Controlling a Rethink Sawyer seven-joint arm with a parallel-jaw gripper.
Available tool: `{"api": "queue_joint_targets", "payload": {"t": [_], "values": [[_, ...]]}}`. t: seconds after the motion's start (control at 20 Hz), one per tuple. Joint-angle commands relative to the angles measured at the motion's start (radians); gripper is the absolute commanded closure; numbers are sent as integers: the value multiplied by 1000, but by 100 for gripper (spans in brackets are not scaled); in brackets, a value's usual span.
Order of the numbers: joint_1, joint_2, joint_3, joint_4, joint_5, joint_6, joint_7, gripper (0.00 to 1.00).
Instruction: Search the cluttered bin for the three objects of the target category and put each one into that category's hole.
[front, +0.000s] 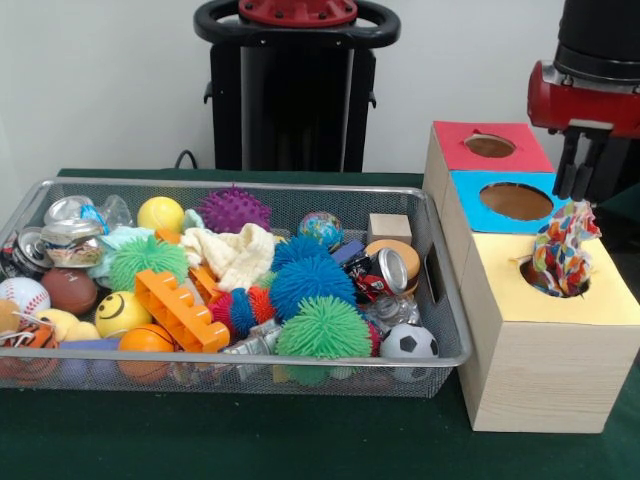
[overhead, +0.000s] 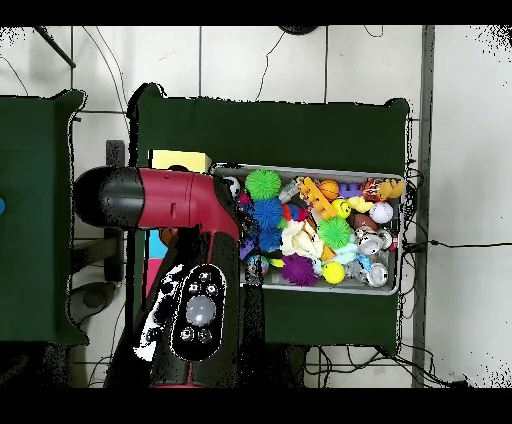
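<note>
I found no words, brands or numbers that I could read on anything. The only sign was a smiley face drawn on a yellow ball (front: 122, 312) in the bin (front: 440, 300); the cans' (front: 385, 272) prints were too small for me.

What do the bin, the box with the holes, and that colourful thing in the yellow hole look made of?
The bin looks like silver wire mesh with a metal rim; you can see through its walls. The box looks like pale wood, grain showing, with matte coloured tops. The colourful thing looks like soft crumpled printed cloth, though that is less certain.
</note>
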Motion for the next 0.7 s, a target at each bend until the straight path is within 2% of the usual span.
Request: {"api": "queue_joint_targets", "payload": {"t": [0.05,0.7], "values": [[-10,48,39,9,-1,9,188,100],[-20,84,64,47,8,-61,180,100]]}}
